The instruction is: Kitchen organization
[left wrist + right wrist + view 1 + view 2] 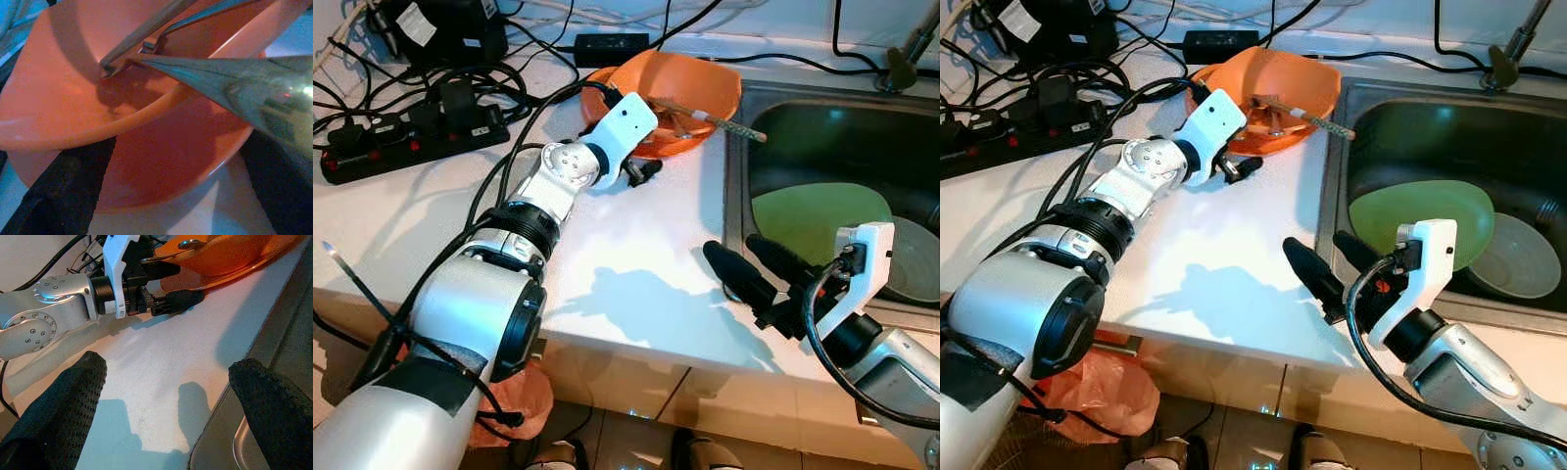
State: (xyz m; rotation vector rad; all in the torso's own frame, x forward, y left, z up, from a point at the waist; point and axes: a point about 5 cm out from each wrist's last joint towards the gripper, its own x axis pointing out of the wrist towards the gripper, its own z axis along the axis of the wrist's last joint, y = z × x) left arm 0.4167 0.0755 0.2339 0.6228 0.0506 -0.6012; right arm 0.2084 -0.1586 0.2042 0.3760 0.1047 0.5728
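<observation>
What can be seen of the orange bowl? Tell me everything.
The orange bowl looks like glossy plastic, wide and shallow. It sits tilted on the white counter beside the sink. A utensil with a patterned handle lies in it, poking over the rim toward the sink. The left gripper is at its near rim, one finger below the bowl.

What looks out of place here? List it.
The orange bowls sit tilted, one propped in another, with utensils sticking out over the sink. A power strip and tangled cables lie on the counter near the sink. The left pincer is at the bowls' rim.
</observation>
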